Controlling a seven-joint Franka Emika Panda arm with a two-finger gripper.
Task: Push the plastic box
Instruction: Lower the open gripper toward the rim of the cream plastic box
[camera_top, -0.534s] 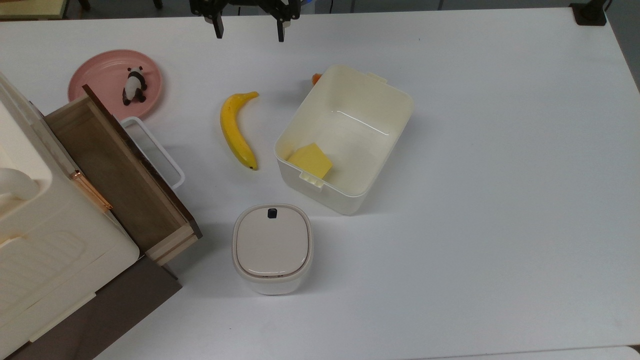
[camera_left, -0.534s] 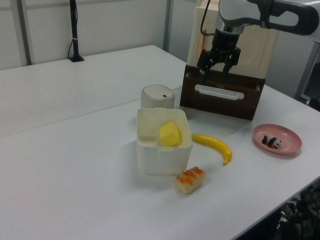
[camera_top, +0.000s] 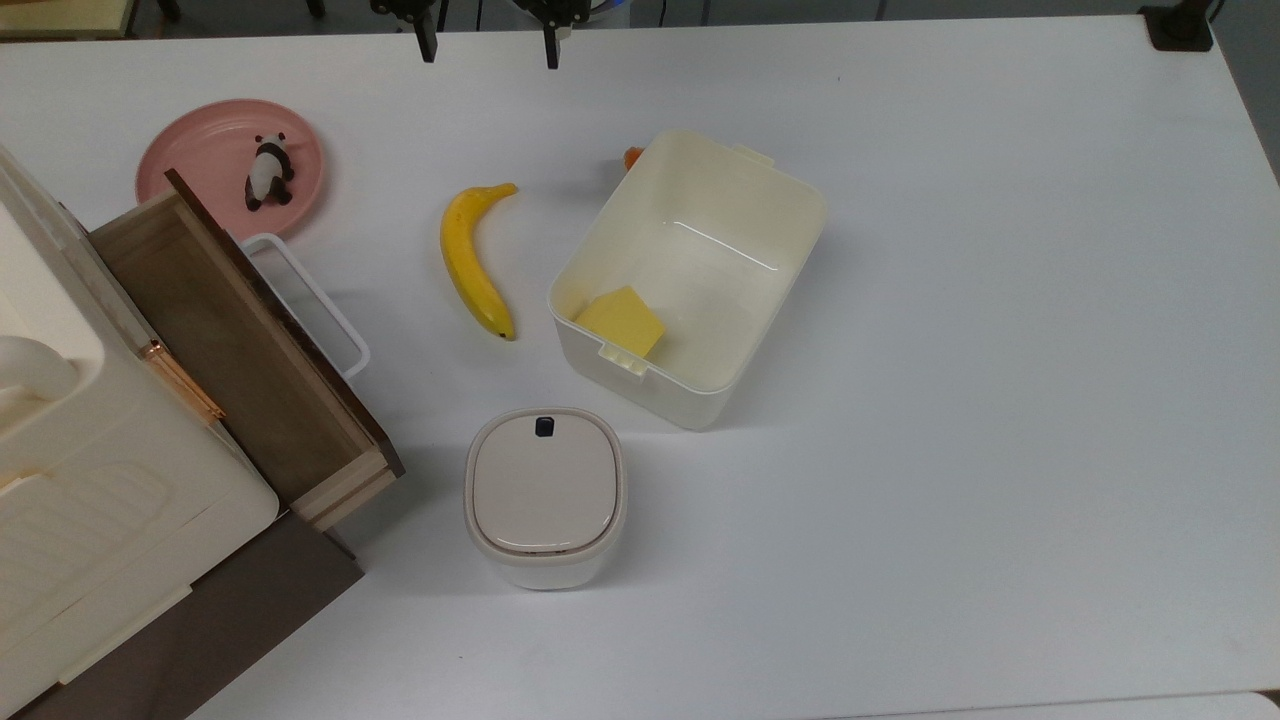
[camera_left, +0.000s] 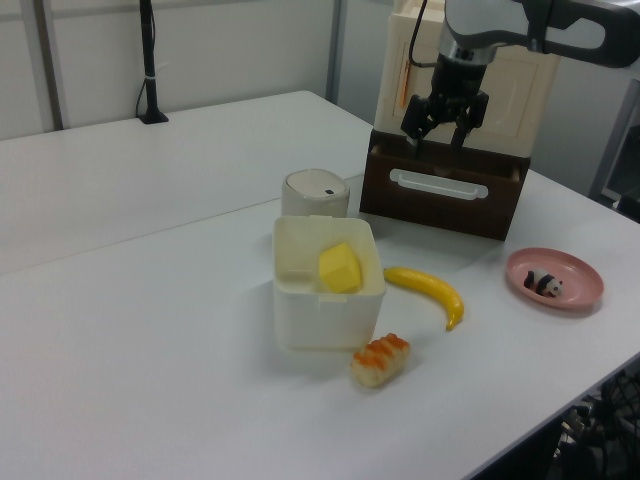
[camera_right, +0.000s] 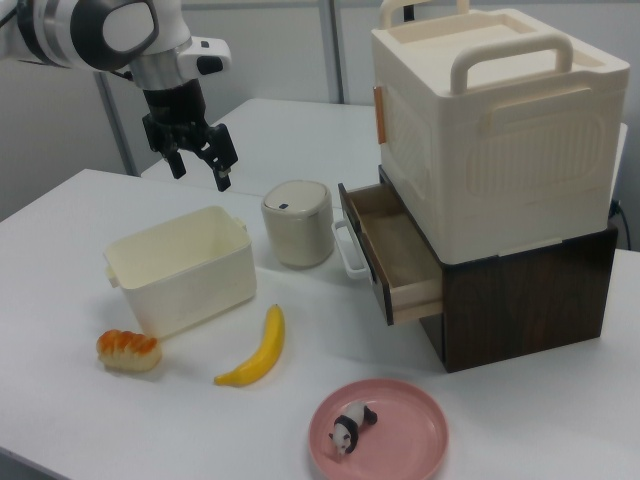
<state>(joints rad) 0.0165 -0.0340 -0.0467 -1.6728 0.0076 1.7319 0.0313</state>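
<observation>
The gripper (camera_right: 200, 168) is hanging above the counter (camera_top: 1000, 300) with fingers (camera_top: 428, 45) spread wide, apparently holding nothing, well apart from the plastic box (camera_top: 690, 275).

Cream-white plastic box (camera_top: 690, 275) holding yellow block (camera_top: 622, 321); yellow banana (camera_top: 473, 262); pink plate (camera_top: 205, 160); black tool (camera_top: 485, 45); white worktop (camera_top: 1000, 300).
</observation>
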